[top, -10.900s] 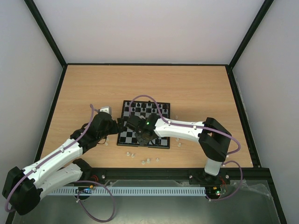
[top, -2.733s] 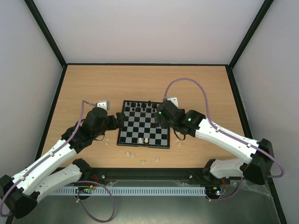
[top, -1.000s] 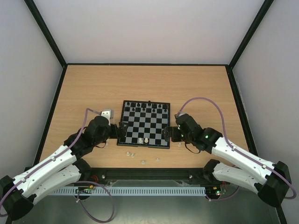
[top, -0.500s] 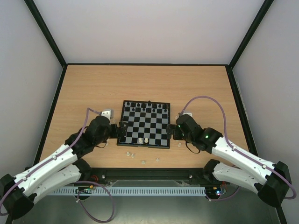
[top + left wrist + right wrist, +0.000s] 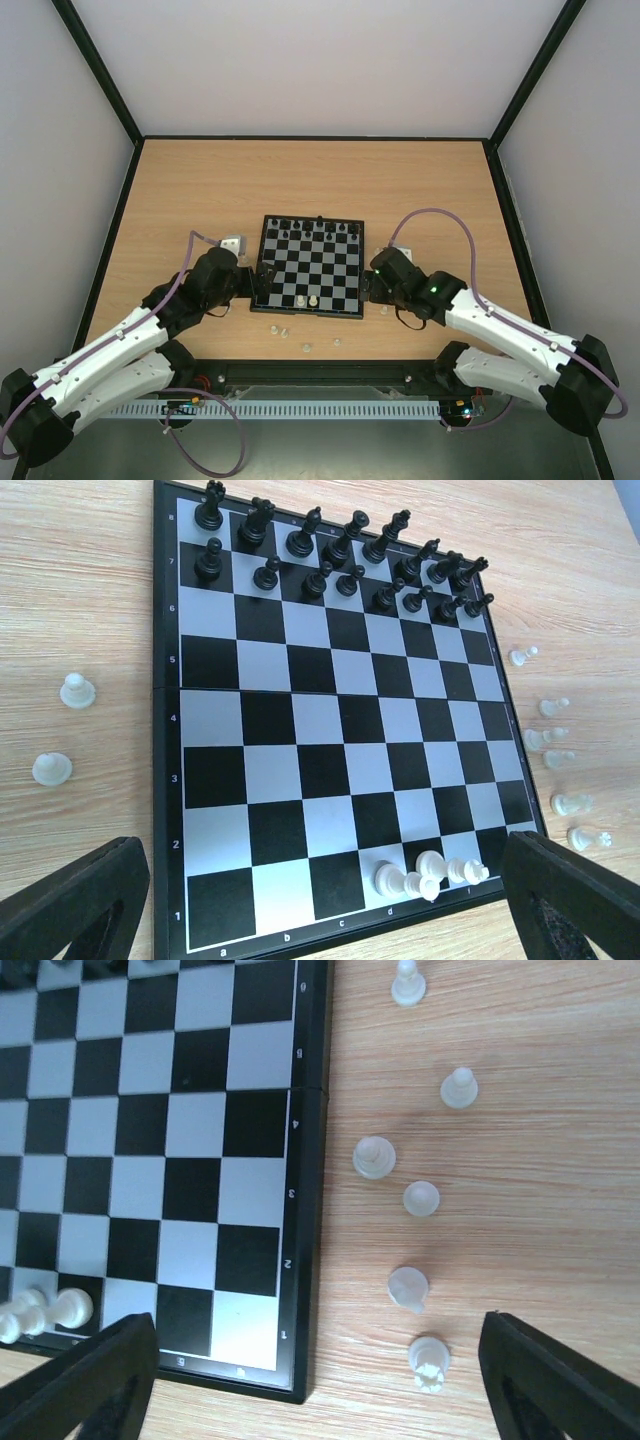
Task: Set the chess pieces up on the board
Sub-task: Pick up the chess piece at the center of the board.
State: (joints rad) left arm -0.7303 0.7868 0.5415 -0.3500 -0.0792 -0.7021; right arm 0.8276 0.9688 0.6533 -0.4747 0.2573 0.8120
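Observation:
The board [image 5: 312,266] lies mid-table with black chess pieces [image 5: 330,560] filling its two far rows. Two whitish pieces [image 5: 430,870] stand together on the near row. My left gripper [image 5: 258,284] hovers open at the board's left edge, its fingers [image 5: 75,900] framing the near row with nothing between them. My right gripper [image 5: 368,286] is open at the board's right edge. Between its fingers [image 5: 560,1380] lie the board's corner [image 5: 290,1360] and the table. Several translucent pieces [image 5: 408,1288] stand there, the nearest [image 5: 429,1360] close to the right finger.
More whitish pieces stand on the wood left of the board [image 5: 76,691] and in front of it [image 5: 280,328]. Black frame rails border the table [image 5: 450,190]. Purple cables loop over both arms.
The right arm has shifted slightly back towards the board's right edge. The left arm has crept a little closer to the board. No piece has moved.

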